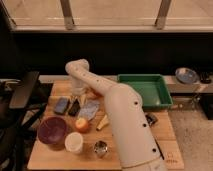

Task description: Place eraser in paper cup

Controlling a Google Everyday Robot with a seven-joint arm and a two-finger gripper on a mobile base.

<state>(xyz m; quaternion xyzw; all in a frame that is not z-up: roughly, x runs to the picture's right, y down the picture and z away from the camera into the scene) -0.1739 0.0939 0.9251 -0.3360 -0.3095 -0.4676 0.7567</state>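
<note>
The gripper point(78, 100) hangs low over the back left of the wooden table point(167, 137). Its tip blurs into the black eraser point(74, 108) lying directly under it, and the gripper is partly open, but I cannot tell whether it touches the eraser at all. The eraser lies between a blue-grey block point(61, 105) to the gripper's left and a grey cloth point(90, 109) to its right, while the paper cup point(74, 142) stands well apart from the gripper toward the near edge, just beside a purple bowl point(52, 130), and the arm's thick white body point(125, 125) hides the table behind it.
</note>
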